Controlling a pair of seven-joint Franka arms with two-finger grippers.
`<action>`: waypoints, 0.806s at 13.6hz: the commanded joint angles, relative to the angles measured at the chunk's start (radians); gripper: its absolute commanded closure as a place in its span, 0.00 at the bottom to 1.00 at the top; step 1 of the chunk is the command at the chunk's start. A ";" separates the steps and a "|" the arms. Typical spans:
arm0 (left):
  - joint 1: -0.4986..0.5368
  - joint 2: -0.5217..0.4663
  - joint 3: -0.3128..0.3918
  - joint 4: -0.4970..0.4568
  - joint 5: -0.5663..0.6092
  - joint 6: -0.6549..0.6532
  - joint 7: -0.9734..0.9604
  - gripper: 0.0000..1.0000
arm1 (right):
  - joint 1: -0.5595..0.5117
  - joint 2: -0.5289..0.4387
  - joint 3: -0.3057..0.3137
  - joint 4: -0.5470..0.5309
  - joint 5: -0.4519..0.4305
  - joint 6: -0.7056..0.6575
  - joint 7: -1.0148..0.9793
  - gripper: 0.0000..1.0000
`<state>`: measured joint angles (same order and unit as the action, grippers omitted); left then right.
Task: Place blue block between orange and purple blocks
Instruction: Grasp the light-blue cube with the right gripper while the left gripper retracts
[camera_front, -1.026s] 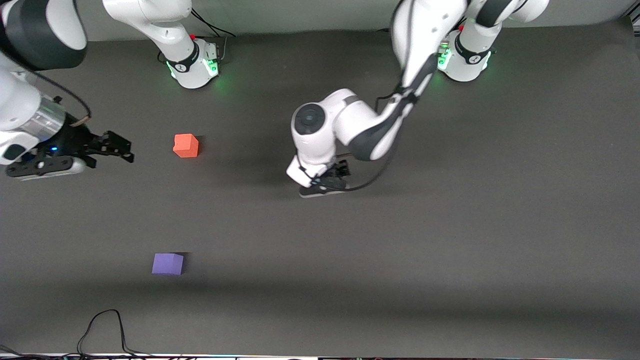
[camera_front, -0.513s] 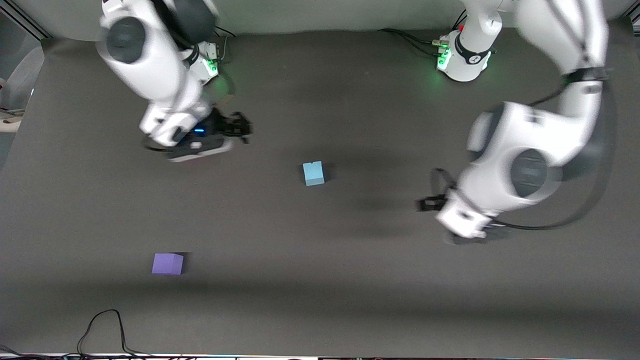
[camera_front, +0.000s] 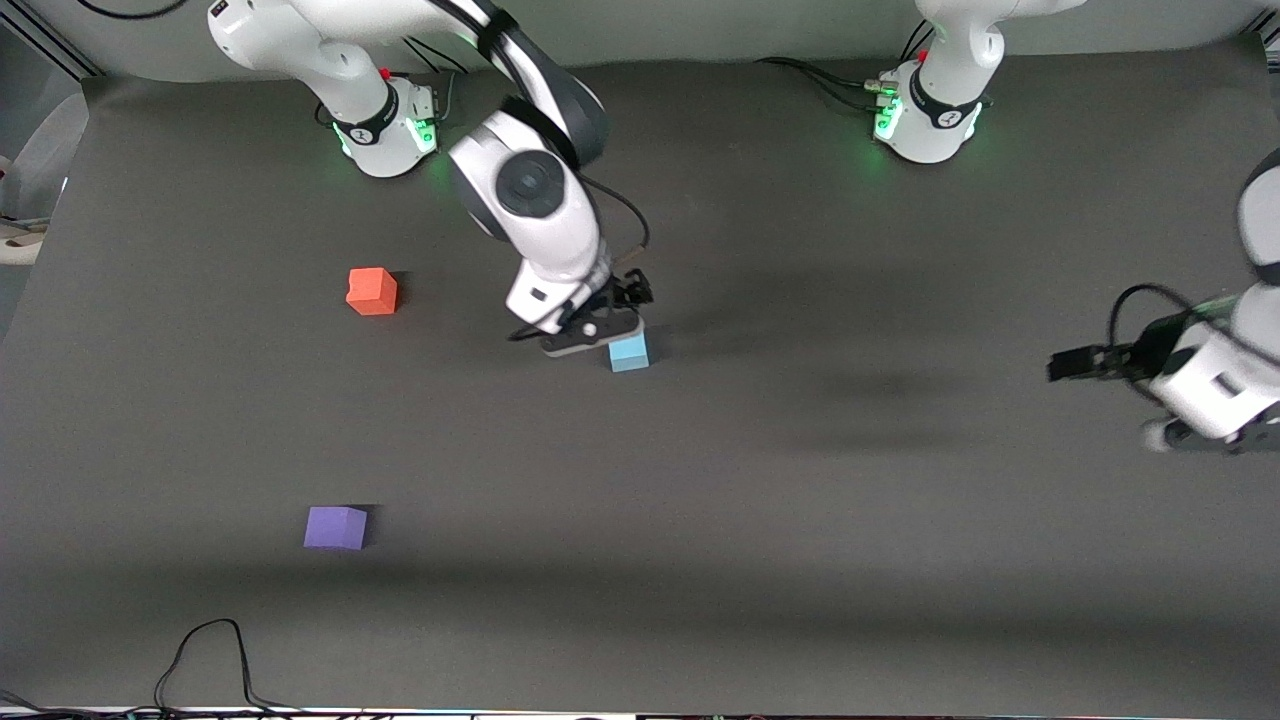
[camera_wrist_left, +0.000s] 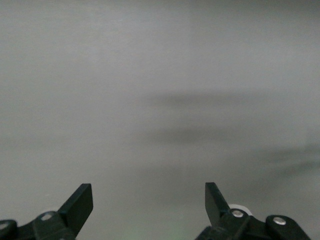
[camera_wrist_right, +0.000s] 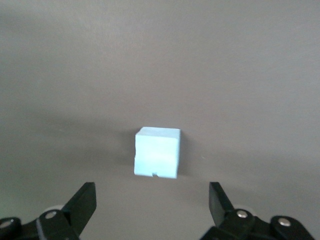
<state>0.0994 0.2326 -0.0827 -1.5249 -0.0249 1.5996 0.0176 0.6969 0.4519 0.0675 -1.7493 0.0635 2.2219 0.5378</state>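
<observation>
Your right gripper (camera_wrist_right: 150, 210) hangs spread over the blue block (camera_wrist_right: 157, 158); likely light, rigid: pinch its flat sides. Left gripper (camera_wrist_left: 149, 207) waits spread.

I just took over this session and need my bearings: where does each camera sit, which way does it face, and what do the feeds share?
Front view: high across the table, facing both bases; shows the right gripper above the blue block, the left gripper at its end, the orange block, and the purple block.
Left wrist view: on the left wrist, open left gripper over bare table.
Right wrist view: open right gripper facing the blue block.
Shared: front and right wrist views both show the blue block.
</observation>
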 joint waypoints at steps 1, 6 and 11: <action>0.000 -0.123 -0.012 -0.124 0.046 0.011 0.018 0.00 | 0.043 0.073 -0.021 0.008 -0.056 0.074 0.047 0.00; -0.003 -0.211 -0.015 -0.187 0.046 0.013 0.004 0.00 | 0.043 0.113 -0.021 -0.070 -0.088 0.186 0.056 0.00; -0.201 -0.228 0.158 -0.167 0.042 -0.007 -0.031 0.00 | 0.035 0.129 -0.025 -0.121 -0.088 0.283 0.062 0.00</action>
<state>0.0372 0.0397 -0.0539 -1.6748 0.0058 1.6007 0.0080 0.7298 0.5825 0.0465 -1.8549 0.0021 2.4759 0.5618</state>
